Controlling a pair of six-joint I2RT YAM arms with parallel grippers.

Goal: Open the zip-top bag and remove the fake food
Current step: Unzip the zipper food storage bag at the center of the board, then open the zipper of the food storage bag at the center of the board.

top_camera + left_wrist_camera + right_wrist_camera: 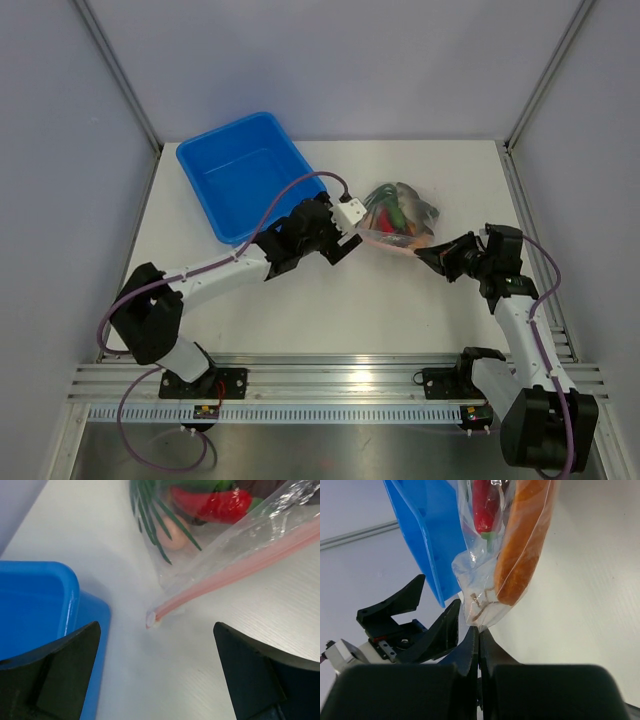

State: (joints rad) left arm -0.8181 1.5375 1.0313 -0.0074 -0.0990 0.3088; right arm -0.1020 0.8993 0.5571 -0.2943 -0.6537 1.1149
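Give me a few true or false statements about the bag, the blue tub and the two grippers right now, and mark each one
1. The right gripper is shut on a corner of the zip-top bag. True.
2. The left gripper is clamped on the zip strip. False: its jaws stand open, and the strip's end lies between them ungripped.
3. The fake food is inside the bag. True.
4. The red chili lies in the blue tub. False: the chili is in the bag, and the tub shows nothing inside.
5. The bag sits inside the tub. False: it is on the table beside the tub.
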